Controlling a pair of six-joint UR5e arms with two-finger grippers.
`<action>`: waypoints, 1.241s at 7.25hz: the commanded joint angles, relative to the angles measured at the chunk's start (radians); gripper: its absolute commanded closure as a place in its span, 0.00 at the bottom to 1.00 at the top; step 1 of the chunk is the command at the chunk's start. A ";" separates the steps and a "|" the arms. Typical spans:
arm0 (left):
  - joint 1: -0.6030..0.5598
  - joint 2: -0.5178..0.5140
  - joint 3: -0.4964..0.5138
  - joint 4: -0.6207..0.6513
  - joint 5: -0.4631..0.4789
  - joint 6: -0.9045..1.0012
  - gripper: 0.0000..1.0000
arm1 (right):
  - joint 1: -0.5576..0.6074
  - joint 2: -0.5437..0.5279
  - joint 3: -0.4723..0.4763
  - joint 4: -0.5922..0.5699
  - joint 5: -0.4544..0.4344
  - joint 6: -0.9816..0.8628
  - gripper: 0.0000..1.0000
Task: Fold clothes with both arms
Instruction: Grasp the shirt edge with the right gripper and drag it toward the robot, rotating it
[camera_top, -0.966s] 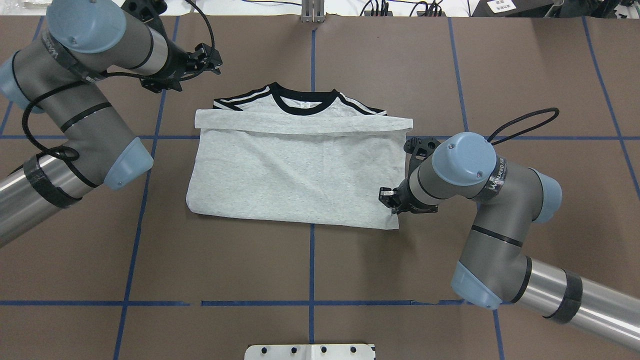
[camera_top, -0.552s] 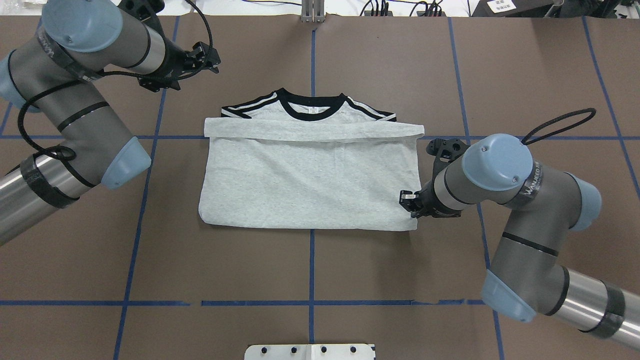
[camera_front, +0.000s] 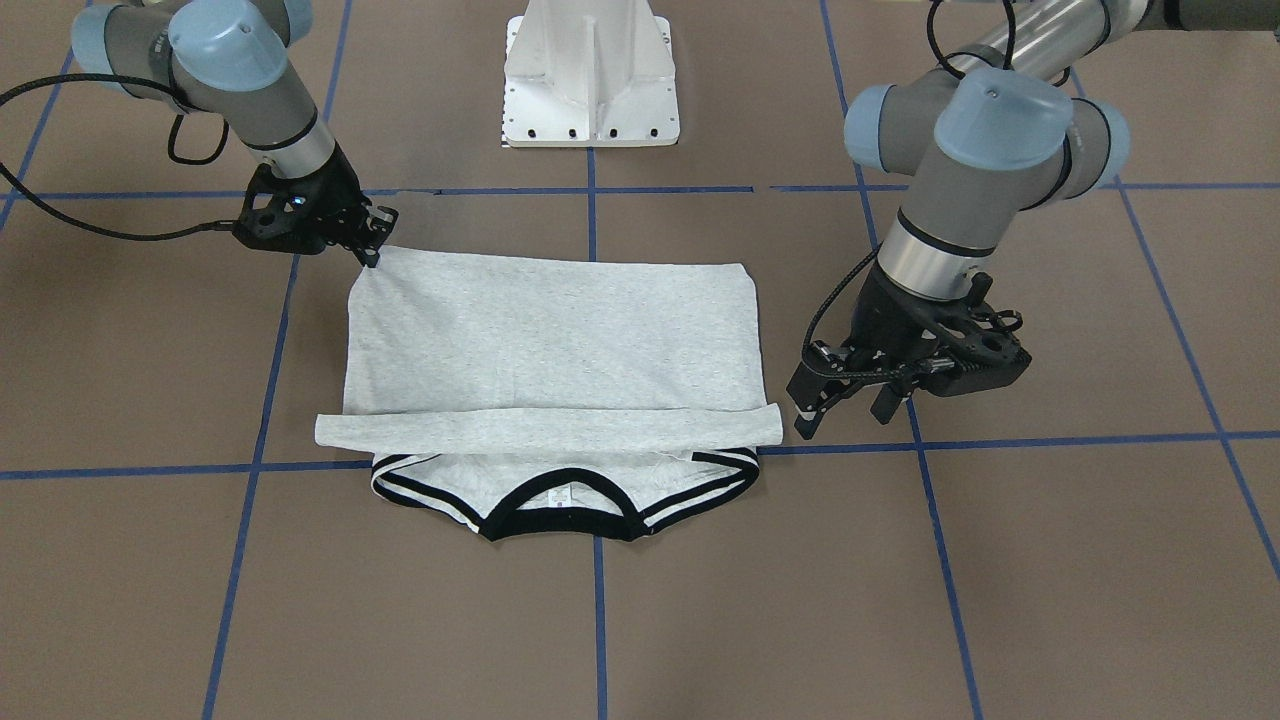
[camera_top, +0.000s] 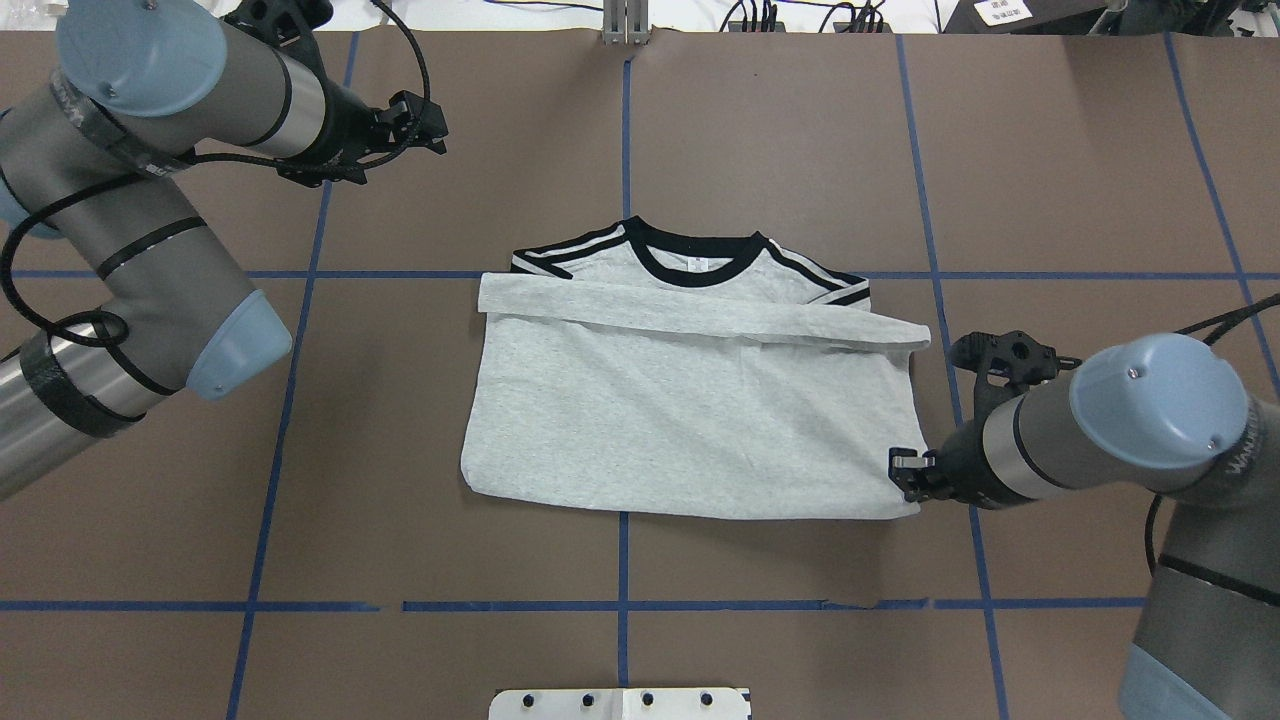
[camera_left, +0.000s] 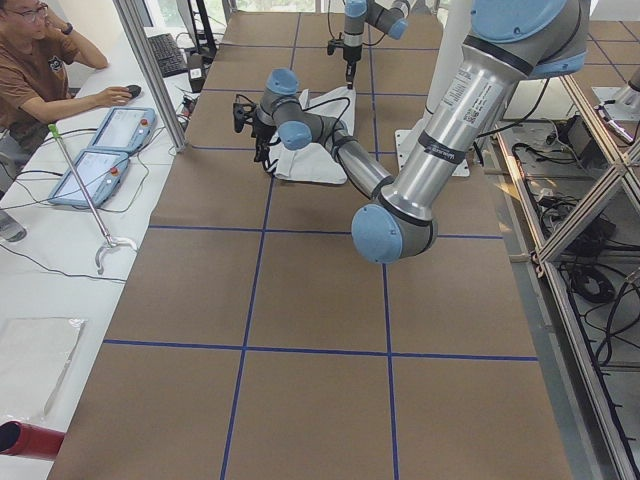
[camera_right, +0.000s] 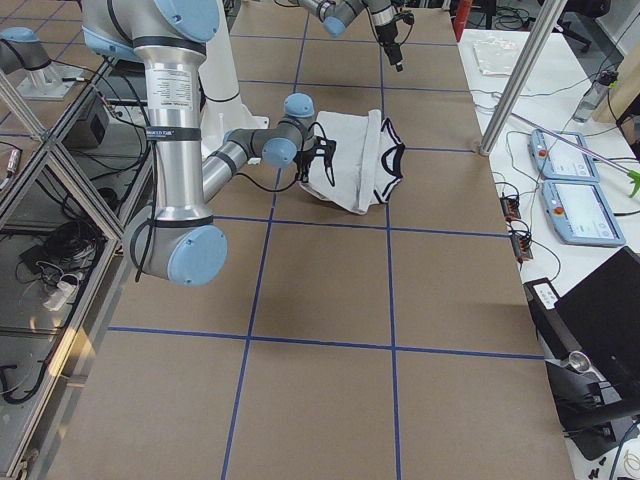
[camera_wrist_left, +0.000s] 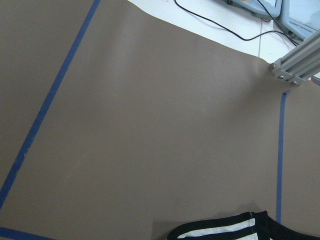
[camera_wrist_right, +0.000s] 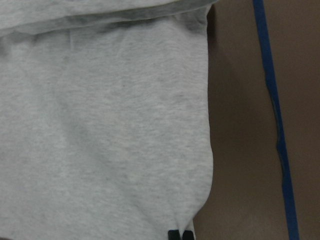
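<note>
The bench (camera_top: 700, 120) is covered in brown sheeting with a grid of blue tape (camera_top: 622, 560). The left arm (camera_top: 150, 250) reaches in from its side with its wrist raised over the far part of the bench. The right arm (camera_top: 1150, 420) comes in low from the other side, its wrist down near the bench.

The shirt (camera_top: 680, 410) lies with its near right corner lifted, close to the middle of the bench, a little towards the right arm's side. It is folded, with plain grey cloth facing up. A long folded band (camera_top: 700, 312) runs across it just below the neck and slants slightly, its right end nearer the robot. The black collar (camera_top: 700, 262) and the striped shoulders (camera_top: 560, 255) stick out past the band, pointing away from the robot.

The right jaws are pressed together on the shirt's near right corner, pinching the cloth at its very edge; the right wrist camera shows the black fingertips (camera_wrist_right: 180, 235) on the hem. The left jaws are spread, holding nothing, off beyond the shirt's far left shoulder and clear of the cloth. The left wrist camera catches only a striped shoulder at the bottom of its view.
</note>
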 joint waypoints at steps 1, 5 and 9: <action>0.012 0.002 -0.004 0.048 -0.032 0.087 0.00 | -0.138 -0.103 0.128 0.000 0.046 0.034 1.00; 0.018 0.012 -0.038 0.085 -0.054 0.115 0.00 | -0.498 -0.107 0.150 -0.001 0.024 0.241 0.47; 0.104 0.047 -0.100 0.094 -0.103 0.098 0.00 | -0.333 -0.053 0.150 0.005 -0.021 0.239 0.00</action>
